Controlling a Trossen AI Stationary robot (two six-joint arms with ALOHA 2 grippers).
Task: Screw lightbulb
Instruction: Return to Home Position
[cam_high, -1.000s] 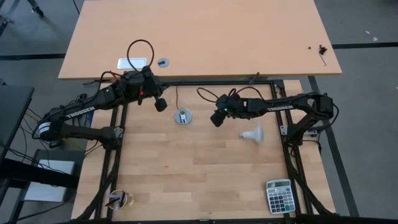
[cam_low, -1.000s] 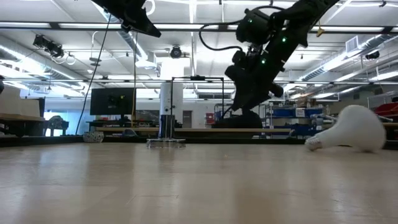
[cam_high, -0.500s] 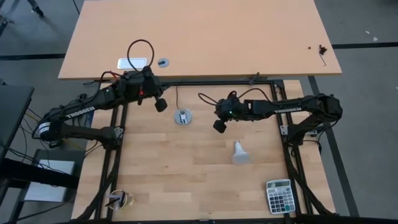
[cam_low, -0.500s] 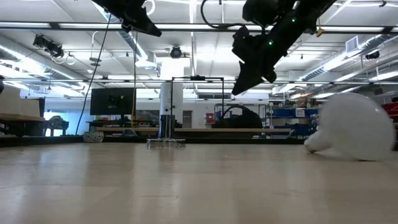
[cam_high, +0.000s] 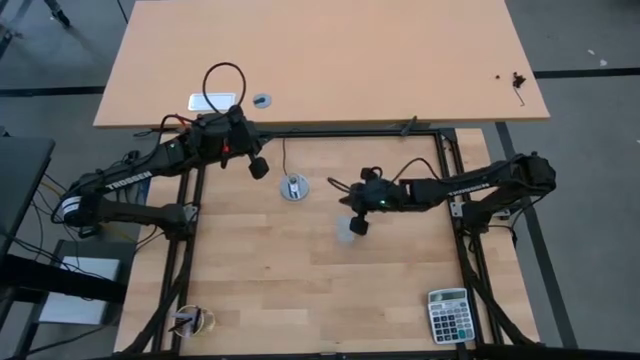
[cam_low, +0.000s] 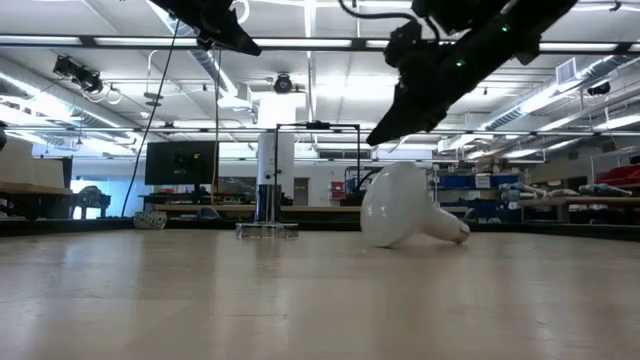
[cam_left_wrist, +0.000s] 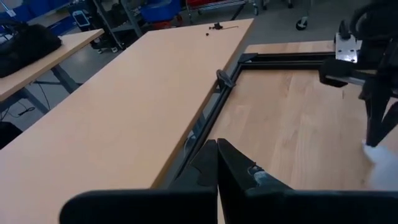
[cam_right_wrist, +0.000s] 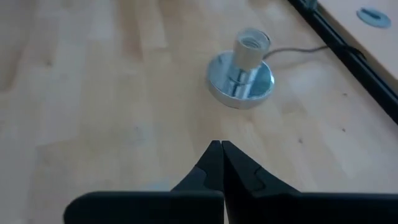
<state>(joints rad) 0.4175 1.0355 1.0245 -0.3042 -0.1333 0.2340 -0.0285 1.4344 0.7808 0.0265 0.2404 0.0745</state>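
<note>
step: return home, likely | right end effector (cam_high: 359, 226) clenched, empty, above white cone-shaped lightbulb (cam_low: 405, 205) lying loose | left end effector (cam_high: 259, 169) clenched, parked | next: lift clear without nudging it

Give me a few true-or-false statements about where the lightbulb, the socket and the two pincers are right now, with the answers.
1. The lightbulb lies on its side on the table. True.
2. The lightbulb sits screwed into the socket. False: the socket is empty.
3. The right pincer grips the lightbulb. False: it is shut on nothing and hangs above the lightbulb.
4. The left pincer is shut, near the table's far left edge. True.
</note>
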